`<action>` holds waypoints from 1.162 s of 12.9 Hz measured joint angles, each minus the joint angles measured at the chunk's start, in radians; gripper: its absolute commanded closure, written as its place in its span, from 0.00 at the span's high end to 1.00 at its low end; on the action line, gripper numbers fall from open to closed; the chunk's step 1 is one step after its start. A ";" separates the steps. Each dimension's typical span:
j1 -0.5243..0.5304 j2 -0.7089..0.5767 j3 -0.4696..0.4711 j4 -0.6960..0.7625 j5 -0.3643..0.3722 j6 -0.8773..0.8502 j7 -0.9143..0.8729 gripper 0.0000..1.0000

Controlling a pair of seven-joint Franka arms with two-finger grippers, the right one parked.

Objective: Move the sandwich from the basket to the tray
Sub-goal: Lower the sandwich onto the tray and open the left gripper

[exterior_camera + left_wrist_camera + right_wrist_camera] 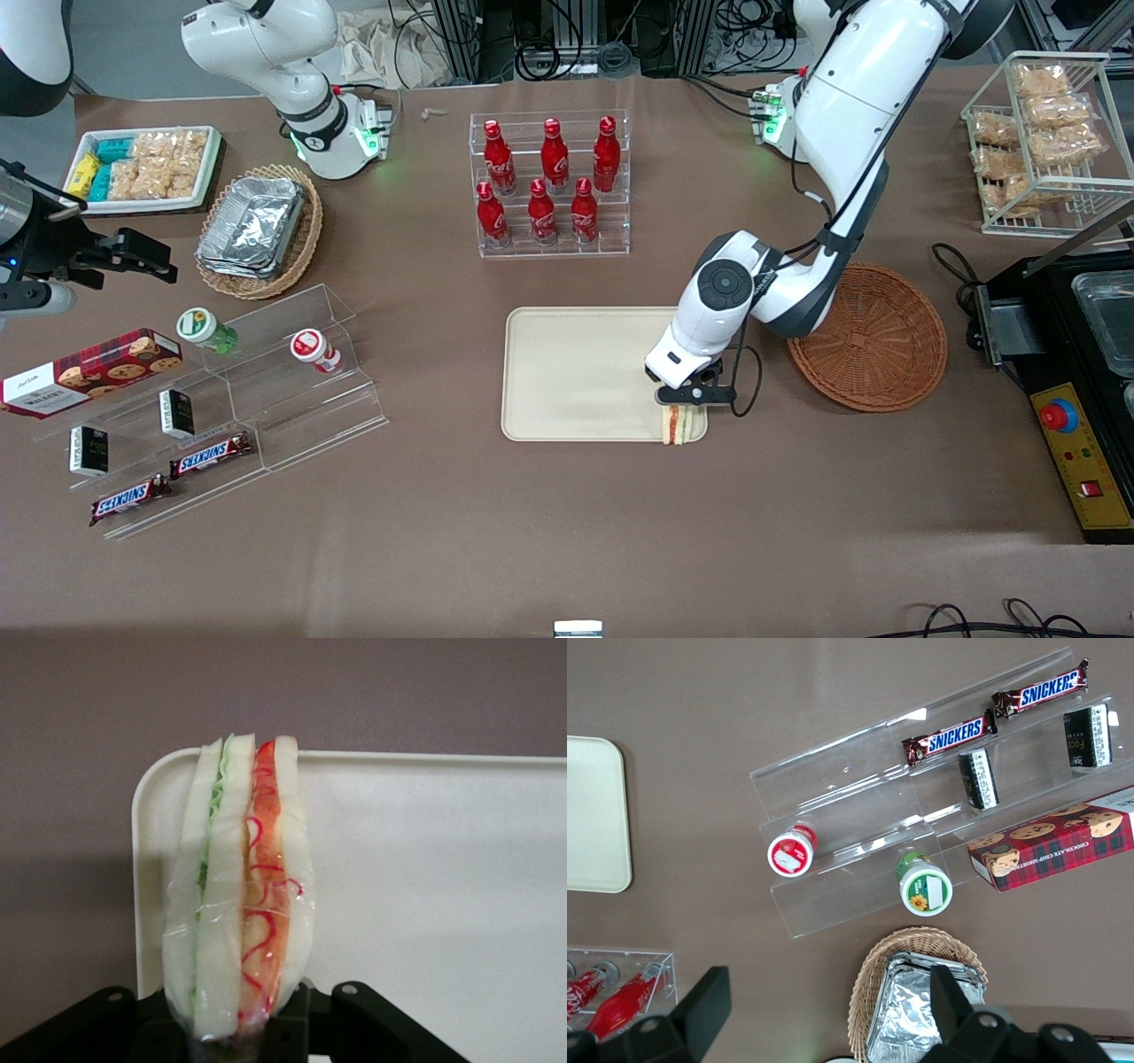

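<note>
A wrapped sandwich [677, 425] [239, 895] of pale bread with green and red filling stripes stands upright between the jaws of my left gripper [687, 406] [237, 1028], which is shut on its end. It sits over the corner of the cream tray [576, 372] [425, 886] that is nearest the front camera and toward the working arm's end. I cannot tell whether it touches the tray. The rest of the tray is bare. The reddish-brown wicker basket [868, 341] lies beside the tray toward the working arm's end, with nothing in it.
A clear rack of red cola bottles [549, 186] stands farther from the front camera than the tray. A clear stepped shelf with snacks [221, 399], a tan basket of foil containers [257, 230] and a white snack tray [142, 168] lie toward the parked arm's end. A black machine [1081, 390] and a wire rack [1045, 142] flank the wicker basket.
</note>
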 measured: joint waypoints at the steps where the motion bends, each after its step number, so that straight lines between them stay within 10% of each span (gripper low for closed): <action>1: 0.000 -0.005 0.000 -0.009 0.000 0.000 -0.002 0.10; 5: -0.004 -0.039 -0.002 -0.061 0.000 0.000 -0.016 0.27; 7: -0.008 -0.047 -0.002 -0.073 0.000 0.000 -0.029 1.00; 15: -0.009 -0.049 -0.002 -0.074 0.000 0.000 -0.065 0.99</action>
